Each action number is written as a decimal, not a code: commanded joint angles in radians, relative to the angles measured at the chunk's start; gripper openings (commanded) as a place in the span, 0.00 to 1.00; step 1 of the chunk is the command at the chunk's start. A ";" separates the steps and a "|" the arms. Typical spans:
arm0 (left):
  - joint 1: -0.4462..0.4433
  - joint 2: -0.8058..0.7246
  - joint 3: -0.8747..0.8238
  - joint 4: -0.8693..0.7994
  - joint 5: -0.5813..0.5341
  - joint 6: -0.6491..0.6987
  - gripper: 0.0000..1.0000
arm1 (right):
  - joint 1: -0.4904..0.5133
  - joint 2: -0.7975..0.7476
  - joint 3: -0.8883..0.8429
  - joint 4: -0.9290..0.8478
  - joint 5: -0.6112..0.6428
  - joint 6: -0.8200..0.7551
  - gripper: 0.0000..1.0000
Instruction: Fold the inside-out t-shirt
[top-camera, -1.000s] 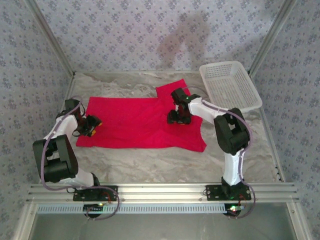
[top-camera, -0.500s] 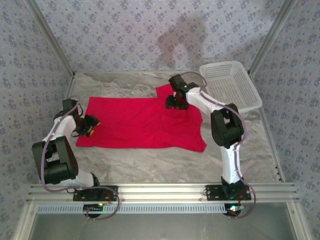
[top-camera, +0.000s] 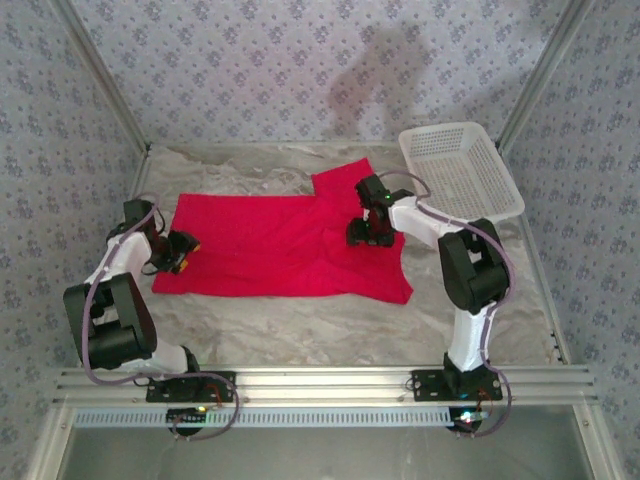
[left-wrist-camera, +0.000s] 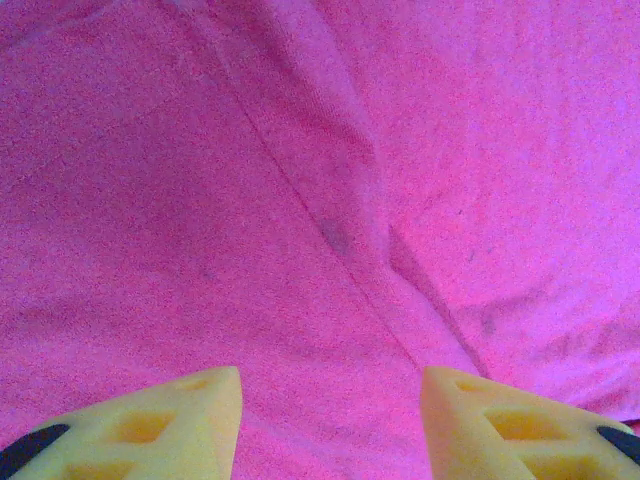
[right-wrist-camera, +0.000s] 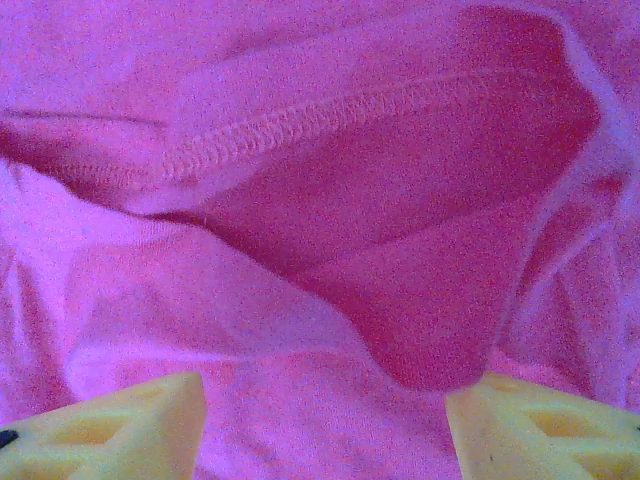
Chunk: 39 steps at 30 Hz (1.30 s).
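Note:
The inside-out t-shirt (top-camera: 270, 245) lies spread flat on the table, bright red, with one short sleeve (top-camera: 342, 180) pointing to the back. At its left edge my left gripper (top-camera: 186, 252) sits low, yellow fingers apart; in the left wrist view it (left-wrist-camera: 330, 420) is open over flat cloth (left-wrist-camera: 300, 200) with a diagonal crease. My right gripper (top-camera: 366, 236) hovers over the shirt's right part. In the right wrist view it (right-wrist-camera: 325, 425) is open, and a stitched hem (right-wrist-camera: 300, 120) edges a gaping fold of cloth just ahead.
A white mesh basket (top-camera: 460, 170) stands at the back right, close behind the right arm. Patterned walls (top-camera: 300, 70) close in the back and sides. The aluminium rail (top-camera: 320, 385) with both arm bases runs along the near edge.
My right gripper swung toward the back over the sleeve, then came forward and slightly right again, its jaws widening a little. The left arm and the shirt have hardly moved.

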 joint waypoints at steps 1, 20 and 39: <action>0.005 -0.023 -0.018 0.008 0.014 0.001 0.50 | -0.007 0.081 0.082 0.038 -0.019 0.011 0.66; -0.026 -0.026 -0.050 0.164 0.086 -0.085 0.50 | 0.005 -0.050 0.052 -0.054 -0.051 0.172 0.67; 0.167 0.192 -0.114 0.224 0.140 -0.116 0.51 | 0.026 -0.294 -0.656 0.203 0.011 0.399 0.67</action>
